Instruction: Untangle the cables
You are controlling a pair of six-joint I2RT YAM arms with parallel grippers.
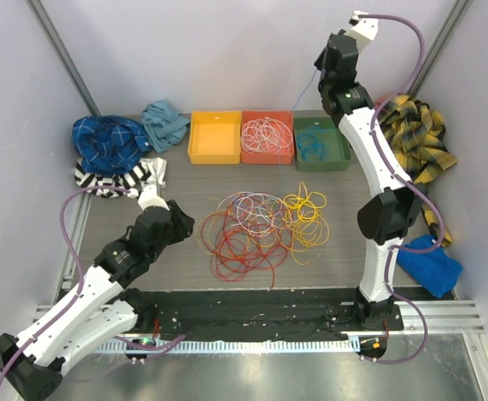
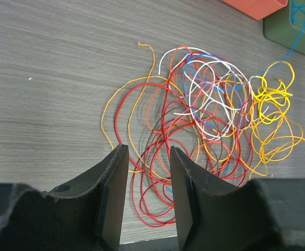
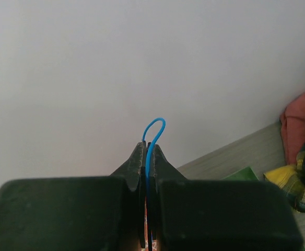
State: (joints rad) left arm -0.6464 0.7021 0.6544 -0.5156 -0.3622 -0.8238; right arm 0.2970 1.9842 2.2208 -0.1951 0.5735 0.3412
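Observation:
A tangle of red, orange, yellow, white and blue cables [image 1: 261,225] lies on the table's middle; it also shows in the left wrist view [image 2: 204,120]. My left gripper [image 1: 185,224] is open and empty, well above the table at the tangle's left edge, with red loops showing between its jaws [image 2: 148,151]. My right gripper [image 1: 319,73] is raised high over the back bins, shut on a thin blue cable [image 3: 155,130] that loops out past its tips [image 3: 148,146]. The blue cable [image 1: 307,96] hangs down toward the green bin.
Three bins stand at the back: a yellow one [image 1: 214,138], a red one [image 1: 266,136] holding cables, and a green one [image 1: 321,144] holding blue cable. Cloths lie at the back left [image 1: 106,142], back right [image 1: 415,134] and right [image 1: 428,263].

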